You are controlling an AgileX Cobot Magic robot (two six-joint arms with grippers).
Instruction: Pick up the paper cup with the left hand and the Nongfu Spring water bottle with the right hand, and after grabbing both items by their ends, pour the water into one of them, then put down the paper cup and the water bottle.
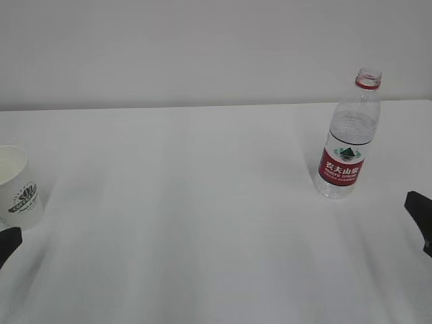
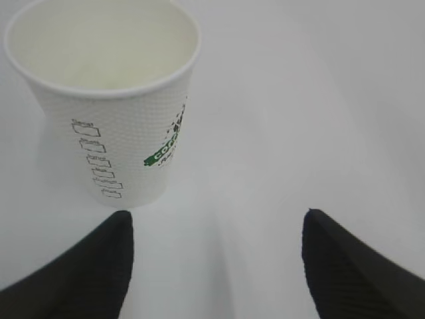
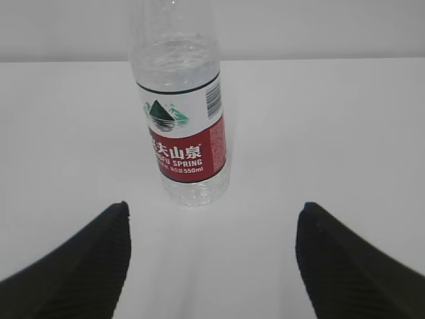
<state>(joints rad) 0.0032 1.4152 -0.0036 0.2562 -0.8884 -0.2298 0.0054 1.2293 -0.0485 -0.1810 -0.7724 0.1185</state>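
Observation:
The white paper cup (image 1: 17,187) with green lettering stands upright at the left edge of the table; in the left wrist view the paper cup (image 2: 109,100) looks empty. My left gripper (image 2: 216,222) is open just short of it, and the cup sits left of the gap between the fingers. The uncapped Nongfu Spring water bottle (image 1: 347,138) with its red label stands upright at the right. In the right wrist view the bottle (image 3: 182,119) is ahead of my open right gripper (image 3: 212,216), untouched. Only fingertips (image 1: 422,206) show in the exterior view. No water is pouring.
The white table (image 1: 202,223) carries only the cup and bottle. A plain pale wall (image 1: 202,47) rises behind the far edge. A wide stretch of table separates the two objects.

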